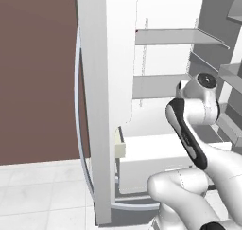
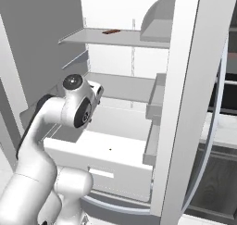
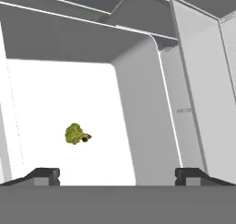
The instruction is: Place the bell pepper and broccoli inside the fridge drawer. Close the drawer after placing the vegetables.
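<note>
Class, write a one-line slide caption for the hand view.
Open gripper above the white fridge drawer, where a small yellow-green broccoli floret lies on its floor.

Kitchen, probably; open white fridge (image 1: 108,82); grey shelves (image 2: 115,36); pale tiled floor (image 1: 42,191)

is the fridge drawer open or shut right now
Open. The fridge drawer juts out from the fridge, and the hand view looks down onto its white floor, where the broccoli lies.
</note>
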Controlling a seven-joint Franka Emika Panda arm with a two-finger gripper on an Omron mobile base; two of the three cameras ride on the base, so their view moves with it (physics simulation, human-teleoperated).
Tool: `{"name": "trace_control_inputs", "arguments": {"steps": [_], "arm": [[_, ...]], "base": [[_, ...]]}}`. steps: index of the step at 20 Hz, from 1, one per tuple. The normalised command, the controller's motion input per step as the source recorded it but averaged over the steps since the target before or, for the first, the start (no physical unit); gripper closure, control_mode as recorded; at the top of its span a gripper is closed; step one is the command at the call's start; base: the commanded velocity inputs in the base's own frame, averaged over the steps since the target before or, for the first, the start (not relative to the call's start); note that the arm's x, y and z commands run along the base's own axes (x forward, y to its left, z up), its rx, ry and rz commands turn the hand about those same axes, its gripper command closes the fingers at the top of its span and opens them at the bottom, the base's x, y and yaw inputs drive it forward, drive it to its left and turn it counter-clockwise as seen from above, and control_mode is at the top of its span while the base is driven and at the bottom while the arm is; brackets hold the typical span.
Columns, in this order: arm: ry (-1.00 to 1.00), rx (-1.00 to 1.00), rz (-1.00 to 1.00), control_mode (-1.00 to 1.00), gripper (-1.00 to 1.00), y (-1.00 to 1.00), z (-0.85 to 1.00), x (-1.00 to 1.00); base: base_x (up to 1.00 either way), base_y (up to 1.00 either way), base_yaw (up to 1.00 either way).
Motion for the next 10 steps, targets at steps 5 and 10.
{"name": "trace_control_inputs", "arguments": {"steps": [5,10], "arm": [[0.00,0.09,-0.07,-1.00,-1.00,0.15,0.68,-1.00],[0.02,0.11,-0.16,-1.00,-1.00,0.21,0.56,-1.00]], "base": [[0.00,0.00,0.00],[0.00,0.00,0.00]]}}
